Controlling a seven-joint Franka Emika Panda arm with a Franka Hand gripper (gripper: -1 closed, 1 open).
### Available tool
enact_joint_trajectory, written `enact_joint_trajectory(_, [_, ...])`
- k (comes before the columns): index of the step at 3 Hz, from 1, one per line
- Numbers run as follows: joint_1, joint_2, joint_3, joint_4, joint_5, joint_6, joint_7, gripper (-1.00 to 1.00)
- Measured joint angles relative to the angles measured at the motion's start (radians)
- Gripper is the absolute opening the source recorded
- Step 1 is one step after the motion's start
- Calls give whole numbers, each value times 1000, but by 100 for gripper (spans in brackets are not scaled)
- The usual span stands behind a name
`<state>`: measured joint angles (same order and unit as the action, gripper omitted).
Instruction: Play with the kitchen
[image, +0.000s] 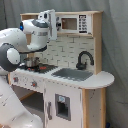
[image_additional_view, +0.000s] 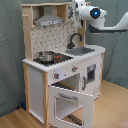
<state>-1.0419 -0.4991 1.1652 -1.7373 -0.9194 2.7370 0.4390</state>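
I have the kitchen standing on a wooden floor in front of a grey-green curtain, and I take its black faucet as my landmark in both exterior views. Just below the faucet lies the grey sink, set in the white countertop. To the second exterior view's left of the faucet is the stove, where a metal pot sits on a burner; above the pot hangs the grey hood. Below the faucet and the stove, the windowed oven door hangs open, tilted outward and down. My arm's white wrist is up at the top shelf, above the faucet and well clear of the sink. The gripper is up by the microwave; I cannot tell from here whether its claw is spread or pressed together.
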Motion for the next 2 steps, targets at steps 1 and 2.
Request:
enact_joint_trajectory(1, [58, -39, -44, 28, 1, -56, 12, -100])
enact_joint_trajectory(2, [145, -74, -81, 19, 1, -107, 16, -100])
